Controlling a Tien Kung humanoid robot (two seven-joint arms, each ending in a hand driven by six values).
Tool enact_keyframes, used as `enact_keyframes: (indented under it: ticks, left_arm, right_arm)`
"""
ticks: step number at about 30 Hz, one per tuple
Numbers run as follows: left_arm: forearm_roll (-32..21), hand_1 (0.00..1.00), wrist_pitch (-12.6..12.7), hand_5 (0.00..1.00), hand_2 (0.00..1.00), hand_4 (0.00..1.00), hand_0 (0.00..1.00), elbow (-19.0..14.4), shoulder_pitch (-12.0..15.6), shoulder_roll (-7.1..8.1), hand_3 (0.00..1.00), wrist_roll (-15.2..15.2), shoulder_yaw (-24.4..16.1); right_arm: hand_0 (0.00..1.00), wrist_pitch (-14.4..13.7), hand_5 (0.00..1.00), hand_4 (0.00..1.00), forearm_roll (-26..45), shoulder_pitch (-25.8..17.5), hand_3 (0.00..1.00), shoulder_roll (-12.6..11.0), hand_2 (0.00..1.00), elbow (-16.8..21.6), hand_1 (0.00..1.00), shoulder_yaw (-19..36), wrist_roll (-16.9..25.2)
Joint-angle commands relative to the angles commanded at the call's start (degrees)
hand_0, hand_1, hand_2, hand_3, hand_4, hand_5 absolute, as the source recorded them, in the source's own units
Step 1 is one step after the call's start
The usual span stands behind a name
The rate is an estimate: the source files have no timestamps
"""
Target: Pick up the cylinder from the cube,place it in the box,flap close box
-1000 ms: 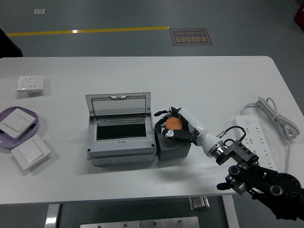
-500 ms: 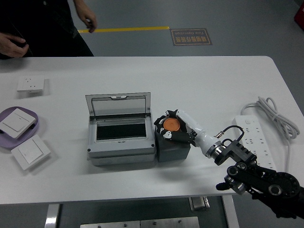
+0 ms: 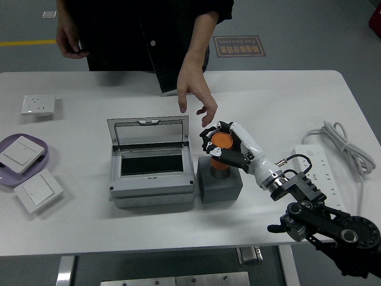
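Observation:
An orange cylinder (image 3: 222, 142) is held in my right hand (image 3: 228, 146), fingers curled around it, raised a little above the dark grey cube (image 3: 218, 185). The cube stands right of the grey box (image 3: 152, 173), whose clear lid (image 3: 148, 131) stands open upright at the back. The box interior is dark. My left hand is out of view.
A person in black stands at the far side; one hand (image 3: 196, 92) hangs over the table just above the box lid and my hand. A white power strip with cable (image 3: 324, 167) lies right. A purple plate (image 3: 50, 156) with wall switches and a socket (image 3: 38, 105) lie left.
My right hand has lifted the orange cylinder up off the cube. The person has walked in from the left and now reaches a hand down over the table near the box.

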Motion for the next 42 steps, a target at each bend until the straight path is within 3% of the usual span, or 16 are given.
enact_keyframes:
  ticks: [5,10,14,15,17,20,21,27,31,37,42]
  left_arm:
    - [-0.07,0.686,-0.01,0.194,0.663,0.679,0.677,0.00,0.03,-0.03,0.697,0.01,0.05]
    - [-0.94,0.686,0.01,0.196,0.663,0.679,0.676,0.01,0.18,0.08,0.698,0.09,1.25]
    - [-1.74,0.686,0.04,0.196,0.663,0.679,0.676,0.07,0.35,0.37,0.698,0.06,2.20]
    - [-1.94,0.686,0.03,0.202,0.664,0.681,0.676,0.09,0.37,0.47,0.699,0.03,2.45]
    - [-2.10,0.686,0.01,0.202,0.664,0.681,0.676,0.10,0.35,0.61,0.699,-0.01,2.67]
    - [-2.15,0.686,-0.04,0.202,0.664,0.681,0.676,0.11,0.25,0.75,0.699,-0.04,2.85]
    - [-2.17,0.686,-0.05,0.214,0.664,0.688,0.676,0.11,0.20,0.78,0.698,-0.04,2.92]
    - [-2.06,0.686,-0.10,0.222,0.664,0.689,0.676,0.09,-0.05,0.86,0.697,-0.01,2.94]
    - [-1.96,0.686,-0.07,0.222,0.664,0.689,0.676,0.08,-0.07,0.88,0.697,0.03,2.81]
    - [-1.52,0.686,-0.12,0.225,0.665,0.690,0.676,0.06,-0.31,0.93,0.698,0.09,2.36]
    - [-1.71,0.685,-0.20,0.226,0.665,0.690,0.676,0.12,-0.51,0.96,0.699,0.10,2.52]
  right_arm:
    - [0.289,-0.38,0.002,0.002,-1.85,1.12,0.193,0.36,0.280,4.60,0.321,0.66,-2.63]
    - [0.266,2.25,0.002,0.002,-6.44,4.95,0.187,1.75,0.265,9.19,0.303,-0.12,-8.30]
    - [0.266,1.73,0.002,0.002,-4.39,8.90,0.187,3.49,0.265,10.57,0.303,-2.41,-10.15]
    - [0.151,1.16,0.002,0.002,-4.36,10.22,0.182,4.06,0.249,10.60,0.228,-3.20,-10.92]
    - [0.151,0.36,0.002,0.002,-6.12,12.11,0.182,4.77,0.249,10.60,0.228,-3.99,-12.94]
    - [0.151,0.29,0.002,0.002,-12.50,15.03,0.182,5.90,0.249,11.07,0.228,-4.55,-18.66]
    - [0.105,1.55,0.002,0.002,-14.78,16.00,0.181,6.34,0.225,11.01,0.207,-4.68,-20.90]
    - [0.092,9.21,0.002,0.002,-27.95,18.79,0.176,7.76,0.222,9.69,0.199,-6.59,-33.63]
    - [0.092,11.95,0.002,0.002,-36.54,19.05,0.176,7.87,0.222,9.45,0.199,-7.48,-39.63]
    - [0.089,12.36,0.002,0.002,-48.96,19.79,0.177,7.79,0.229,9.24,0.196,-8.49,-43.79]
    - [0.120,8.62,0.002,0.002,-55.52,19.33,0.231,7.80,0.279,8.80,0.209,-8.41,-42.15]
